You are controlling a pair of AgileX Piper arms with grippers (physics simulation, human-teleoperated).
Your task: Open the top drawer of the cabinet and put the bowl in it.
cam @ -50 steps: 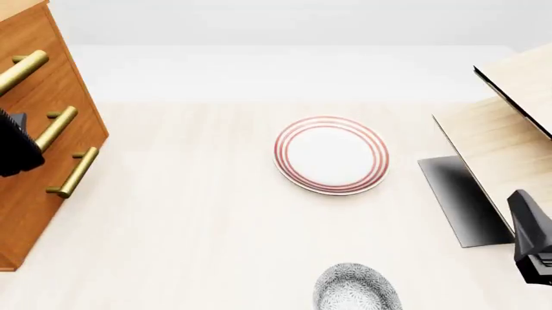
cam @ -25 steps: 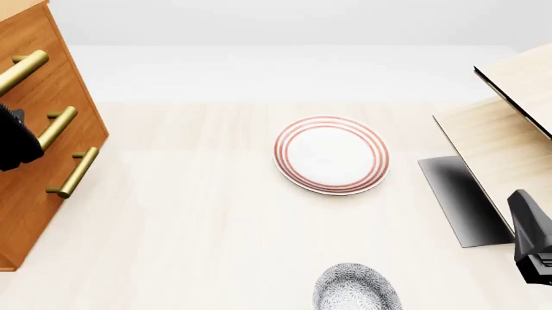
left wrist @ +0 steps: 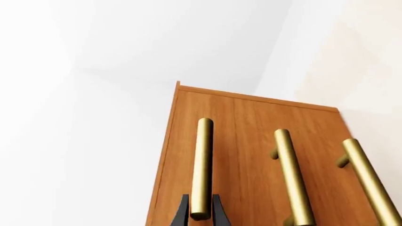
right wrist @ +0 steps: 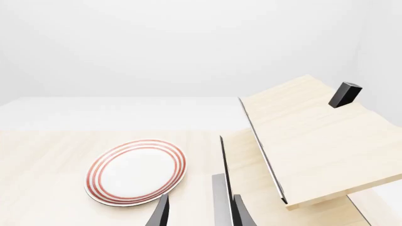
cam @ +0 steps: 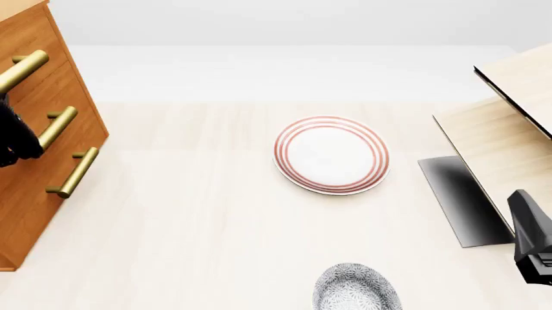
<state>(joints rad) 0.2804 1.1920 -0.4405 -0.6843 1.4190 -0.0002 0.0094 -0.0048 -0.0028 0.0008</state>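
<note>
The orange-brown cabinet (cam: 43, 148) stands at the table's left edge with all three drawers closed. In the left wrist view my left gripper (left wrist: 200, 208) has one finger on each side of the near end of the top drawer's brass handle (left wrist: 202, 160), pressed against it. In the front view only part of that gripper (cam: 13, 137) shows, in front of the drawer fronts. The speckled bowl (cam: 356, 289) sits at the table's near edge, cut off by the picture's lower edge. My right gripper (cam: 529, 236) hovers open and empty at the right, away from the bowl.
A white plate with red rings (cam: 331, 155) lies mid-table; it also shows in the right wrist view (right wrist: 135, 170). A pale light-wood structure (cam: 509, 123) with a dark panel (cam: 461, 200) stands at the right. A small black block (right wrist: 345, 94) sits on it.
My left gripper has moved a little left and up, closer to the cabinet front. The drawers, bowl, plate and right arm have not moved.
</note>
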